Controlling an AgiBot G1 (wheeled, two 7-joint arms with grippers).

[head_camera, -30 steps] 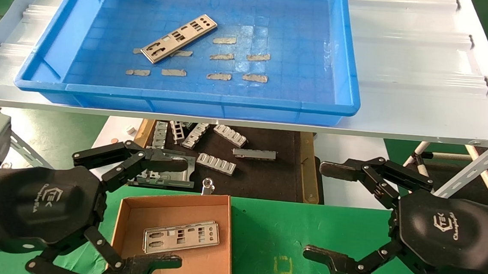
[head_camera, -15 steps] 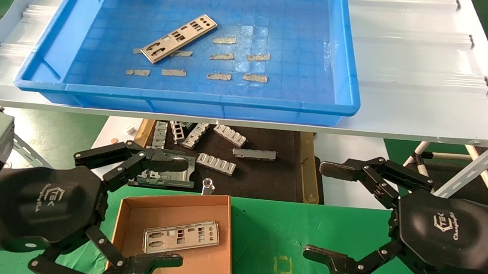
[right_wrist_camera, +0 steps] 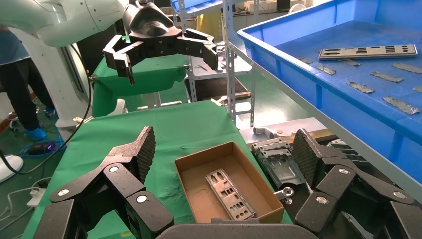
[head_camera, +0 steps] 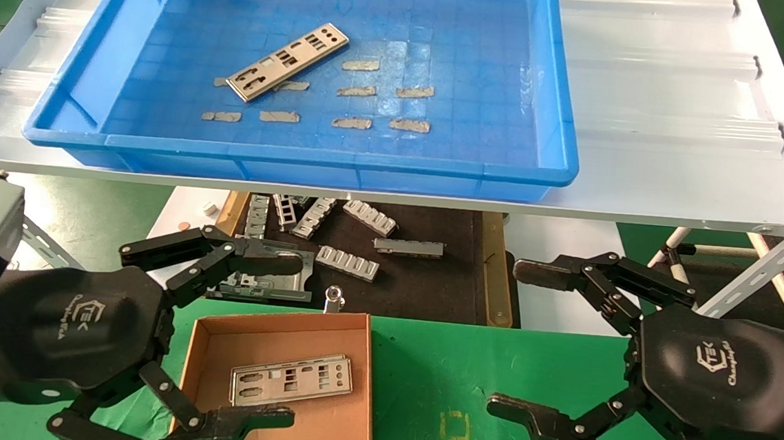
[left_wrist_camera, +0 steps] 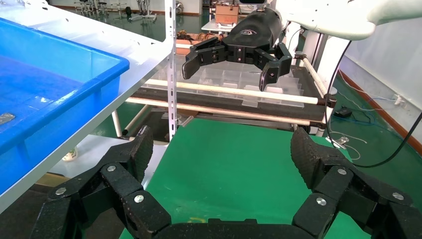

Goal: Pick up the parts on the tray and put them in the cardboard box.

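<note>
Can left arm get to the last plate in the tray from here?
Probably yes. The plate lies flat and uncovered on the left half of the blue tray, only tape scraps near it. The left gripper is open and empty beside the cardboard box, but must rise over the tray's rim.

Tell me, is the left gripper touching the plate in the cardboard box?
Apart. The right wrist view shows the left gripper open and clear of the cardboard box, where the plate lies flat.

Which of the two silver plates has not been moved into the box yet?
The plate lying at an angle on the blue tray among tape scraps. The other plate already lies flat in the cardboard box.
</note>
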